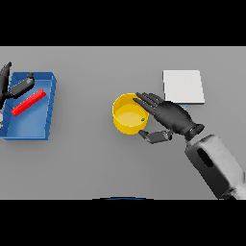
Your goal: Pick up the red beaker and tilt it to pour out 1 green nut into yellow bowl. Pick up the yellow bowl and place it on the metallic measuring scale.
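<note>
The yellow bowl (126, 116) stands at mid-table with a small green nut (142, 119) inside near its right wall. My right hand (172, 117) is at the bowl's right side, open: straight fingers reach over the far right rim and the thumb sits by the near right wall. The red beaker (29, 103) lies on its side in a blue tray at the far left. My left hand (15, 88) hovers over the tray's far left corner, open and apart from the beaker. The metallic measuring scale (183, 86), a pale square plate, lies at the back right, behind my right hand.
The blue tray (34, 126) has raised walls and sits against the view's left edge. My right forearm (216, 166) comes in from the lower right.
</note>
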